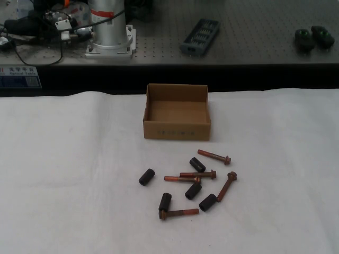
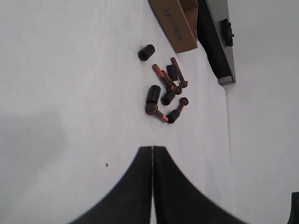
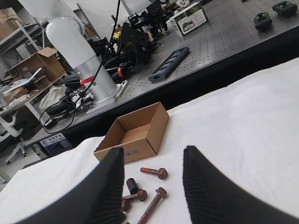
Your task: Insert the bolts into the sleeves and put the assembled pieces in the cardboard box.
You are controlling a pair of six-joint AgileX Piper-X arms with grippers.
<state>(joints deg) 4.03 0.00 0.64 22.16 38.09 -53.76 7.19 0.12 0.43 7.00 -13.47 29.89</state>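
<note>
box: brown cardboard, open top, upright, empty | bolts: five, copper-coloured, flanged heads, lying flat, loose cluster at 6 o'clock of box, none in a sleeve | sleeves: five, black, short, lying among bolts; one apart at cluster's 9 o'clock

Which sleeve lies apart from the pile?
The leftmost sleeve in the high view: it lies alone on the cloth, the other four among the bolts.
</note>
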